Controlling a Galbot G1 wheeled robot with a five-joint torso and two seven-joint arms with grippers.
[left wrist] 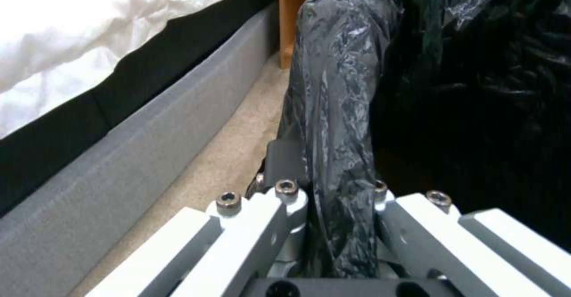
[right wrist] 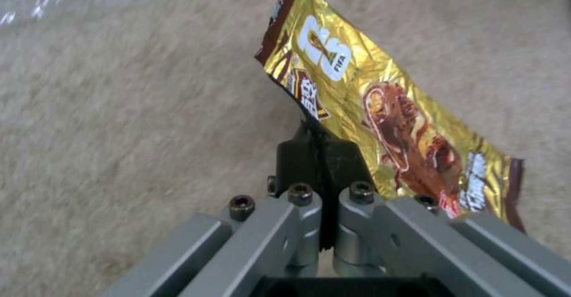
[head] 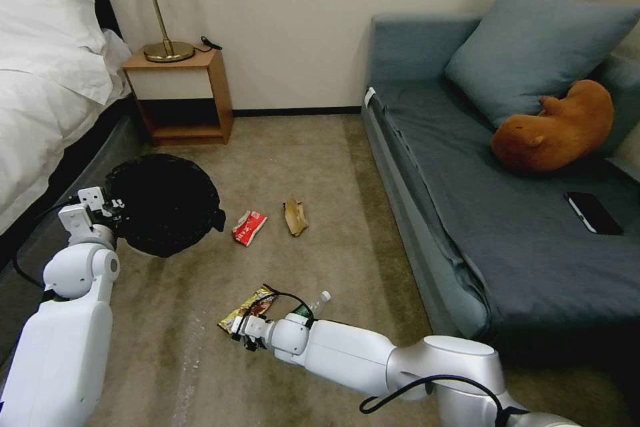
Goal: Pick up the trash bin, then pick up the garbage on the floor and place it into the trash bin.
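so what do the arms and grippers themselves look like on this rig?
Both arms have glossy white rounded shells with bulbous joints. A black cable loops beside the left arm, and others run along the right arm's wrist and elbow. The left gripper and right gripper match: flat pale-grey linkage bars pinned with dark hex-socket screws, and black finger pads. No markings visible.

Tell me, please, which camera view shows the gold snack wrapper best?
The right wrist view: the gold snack wrapper is large, its print legible, pinched in the right tool. The head view shows it small, partly behind the arm.
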